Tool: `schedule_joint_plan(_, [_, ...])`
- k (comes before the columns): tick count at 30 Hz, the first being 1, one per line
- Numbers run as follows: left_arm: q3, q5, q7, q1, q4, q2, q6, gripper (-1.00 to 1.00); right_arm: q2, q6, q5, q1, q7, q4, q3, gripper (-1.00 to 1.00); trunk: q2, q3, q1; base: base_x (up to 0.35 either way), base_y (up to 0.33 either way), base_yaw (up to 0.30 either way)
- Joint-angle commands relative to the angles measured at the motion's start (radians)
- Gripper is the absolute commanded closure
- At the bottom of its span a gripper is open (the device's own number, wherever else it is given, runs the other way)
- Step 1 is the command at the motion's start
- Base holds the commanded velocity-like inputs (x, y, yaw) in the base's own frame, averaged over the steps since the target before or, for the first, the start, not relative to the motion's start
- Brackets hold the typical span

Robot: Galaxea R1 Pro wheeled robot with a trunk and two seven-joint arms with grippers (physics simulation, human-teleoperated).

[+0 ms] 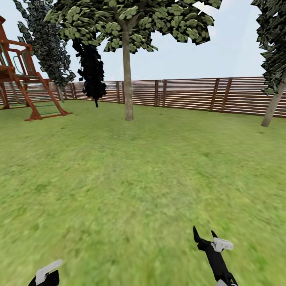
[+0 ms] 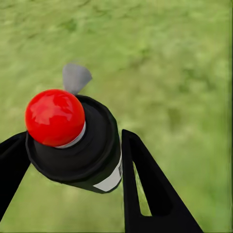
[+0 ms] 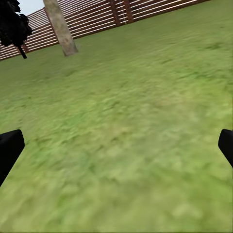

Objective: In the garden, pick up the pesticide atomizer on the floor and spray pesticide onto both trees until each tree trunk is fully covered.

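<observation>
You are in a garden: a green lawn (image 1: 119, 178), a wooden slat fence (image 1: 190, 93), trees (image 1: 127, 59) and a play frame (image 1: 28, 79).

Bright even daylight, no cast shadows, blurry smeared lawn (image 1: 131, 178) texture

A wide green grass lawn (image 1: 119, 178) covered the ground, mottled in lighter and darker patches. On it stood a tall tree with a straight grey-brown trunk (image 1: 127, 75), a second leaning trunk (image 1: 273, 105) at the right, a reddish-brown wooden play frame (image 1: 28, 85) at the left, and a brown slatted wooden fence (image 1: 190, 94) behind.
</observation>
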Motion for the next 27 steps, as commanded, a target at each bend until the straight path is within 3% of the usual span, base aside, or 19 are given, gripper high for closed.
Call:
schedule_joint_plan(1, [0.000,0.000,0.000,0.000,0.000,0.000,0.000,1.00,0.000,0.000,0.000,0.000,0.000,0.000,0.000,-1.00,0.000,0.000,0.000,0.331,0.000,0.000])
schedule_joint_plan(27, [0.000,0.000,0.000,0.000,0.000,0.000,0.000,1.00,0.000,0.000,0.000,0.000,0.000,0.000,0.000,-1.00,0.000,0.000,0.000,0.331,0.000,0.000])
